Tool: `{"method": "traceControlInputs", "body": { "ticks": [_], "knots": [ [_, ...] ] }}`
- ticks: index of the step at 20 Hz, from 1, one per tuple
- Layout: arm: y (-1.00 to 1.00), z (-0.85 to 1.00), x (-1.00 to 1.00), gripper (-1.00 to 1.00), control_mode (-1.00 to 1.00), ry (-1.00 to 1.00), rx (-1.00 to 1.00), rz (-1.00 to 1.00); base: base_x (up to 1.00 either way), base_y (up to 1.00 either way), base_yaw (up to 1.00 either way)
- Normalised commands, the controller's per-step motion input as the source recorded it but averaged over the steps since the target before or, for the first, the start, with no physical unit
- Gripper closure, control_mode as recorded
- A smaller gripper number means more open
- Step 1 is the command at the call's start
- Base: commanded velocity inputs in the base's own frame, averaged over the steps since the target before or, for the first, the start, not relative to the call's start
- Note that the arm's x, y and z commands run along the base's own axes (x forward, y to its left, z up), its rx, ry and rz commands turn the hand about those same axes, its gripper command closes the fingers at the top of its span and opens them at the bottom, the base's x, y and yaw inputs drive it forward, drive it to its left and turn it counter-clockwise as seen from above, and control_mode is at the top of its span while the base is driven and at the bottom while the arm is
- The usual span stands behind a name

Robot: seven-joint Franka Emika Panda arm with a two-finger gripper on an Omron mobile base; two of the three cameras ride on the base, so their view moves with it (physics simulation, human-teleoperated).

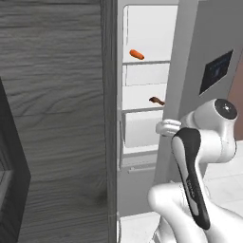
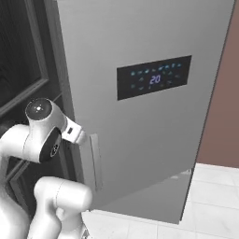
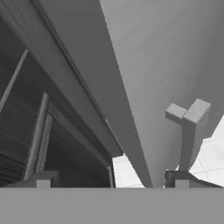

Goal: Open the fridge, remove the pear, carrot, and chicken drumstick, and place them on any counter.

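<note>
Two of the three items to be removed are visible inside the fridge [image 1: 142,80], whose door [image 2: 154,93] stands partly open: the carrot [image 1: 136,54] lies on an upper white shelf and the chicken drumstick [image 1: 156,100] on the shelf below it. The pear cannot be located from this position. The gripper [image 3: 114,181] is at the door's free edge; in the hand view its two dark fingertips [image 3: 43,179] stand wide apart, one on either side of the door edge, with the slim bar handle [image 3: 188,131] just beside the right-hand tip. The claw is spread wide and has hold of nothing. The black panel [image 2: 154,77] on the door front faces the right base camera, and dark wood-grain cabinet [image 1: 57,118] flanks the fridge on the left. Assessment: the door-opening step appears largely done but the gap is narrow. Risks noted: the door is unrestrained and may swing back toward shut once the arm withdraws; the arm, reaching for the shelves, could strike the door edge or the cabinet side because clearance looks tight; a small rounded carrot may roll away if nudged by one finger before the jaws close. No counter is in sight, so placement will call for the base to move.
</note>
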Motion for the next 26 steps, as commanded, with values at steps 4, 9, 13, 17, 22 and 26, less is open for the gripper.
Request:
{"method": "traceControlInputs", "body": {
  "ticks": [4,9,13,17,22,26],
  "knots": [
    [0.99,0.48,-0.87,-1.0,-1.0,0.11,-0.11,-0.02,0.0,0.0,0.0],
    [0.51,0.31,-0.16,-1.0,-1.0,0.15,-0.08,-0.06,0.0,0.0,0.0],
    [0.0,0.12,0.7,-1.0,-1.0,0.13,0.0,-0.05,0.0,0.0,0.0],
    [-0.21,0.0,0.96,-1.0,-1.0,0.14,0.0,0.0,0.0,0.0,0.0],
    [-0.11,0.0,1.0,-1.0,-1.0,0.08,0.0,-0.03,0.0,0.0,0.0],
    [-0.46,-0.02,0.65,-1.0,-1.0,0.03,-0.07,-0.18,0.0,0.0,0.0]
  ]
}}
